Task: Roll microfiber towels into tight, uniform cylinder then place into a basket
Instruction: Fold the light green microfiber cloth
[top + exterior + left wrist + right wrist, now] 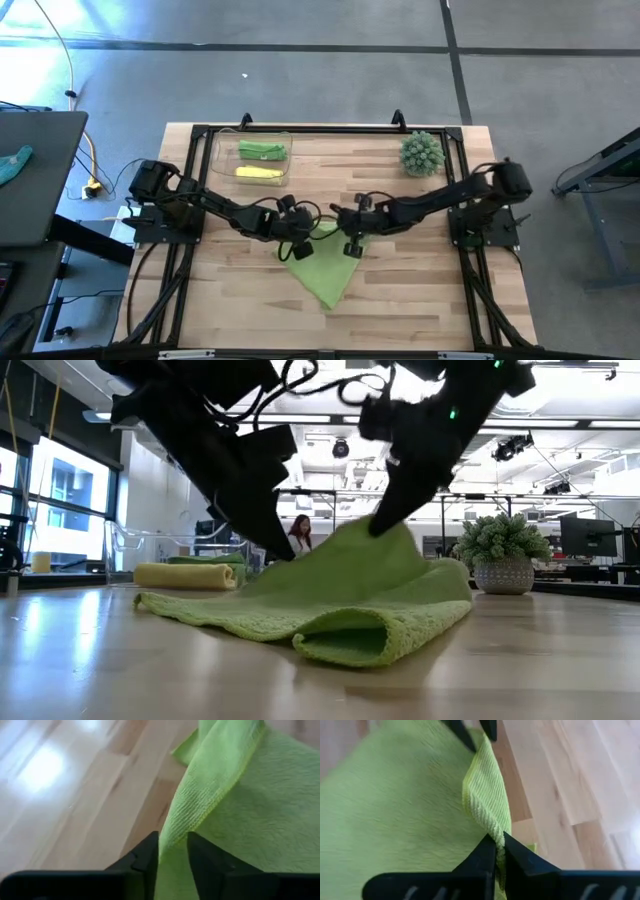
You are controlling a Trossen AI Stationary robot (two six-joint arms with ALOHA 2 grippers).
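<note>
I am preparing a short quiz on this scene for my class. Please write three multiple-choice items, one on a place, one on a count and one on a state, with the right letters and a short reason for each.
1. Where does the potted plant stand?
A. at the far right part of the table
B. inside the clear tray
C. on the green towel

2. How many rolled towels lie in the clear tray?
A. none
B. two
C. four

3. What is the right gripper doing?
A. it hangs open above bare wood
B. it is shut on an edge of the green towel
C. it holds the plant

Answers:
1 A, the high view shows it near the far right corner.
2 B, a green roll and a yellow roll lie there.
3 B, the right wrist view shows the fingers pinching the towel's hem.
</note>
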